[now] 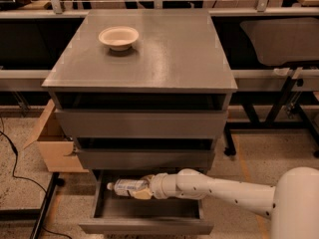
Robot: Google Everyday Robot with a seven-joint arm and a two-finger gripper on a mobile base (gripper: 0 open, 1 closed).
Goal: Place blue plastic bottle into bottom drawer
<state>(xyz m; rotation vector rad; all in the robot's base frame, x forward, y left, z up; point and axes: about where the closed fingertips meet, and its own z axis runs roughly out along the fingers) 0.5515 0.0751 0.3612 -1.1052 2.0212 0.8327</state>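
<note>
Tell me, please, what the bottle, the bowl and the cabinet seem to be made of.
The blue plastic bottle, held by the gripper over the open bottom drawer, looks like clear plastic: see-through body, pale label. The bowl seems matte paper or foam, uncertain. The cabinet looks like grey-brown painted or laminated board, with a soft sheen.

One cabinet (149, 59) with three drawers. One bowl (118, 37), far left on top. One bottle (124, 186), clasped by the one gripper (140, 189) over the bottom drawer (144, 226), near. One box (52, 143) and one cable (11, 151), left.
</note>
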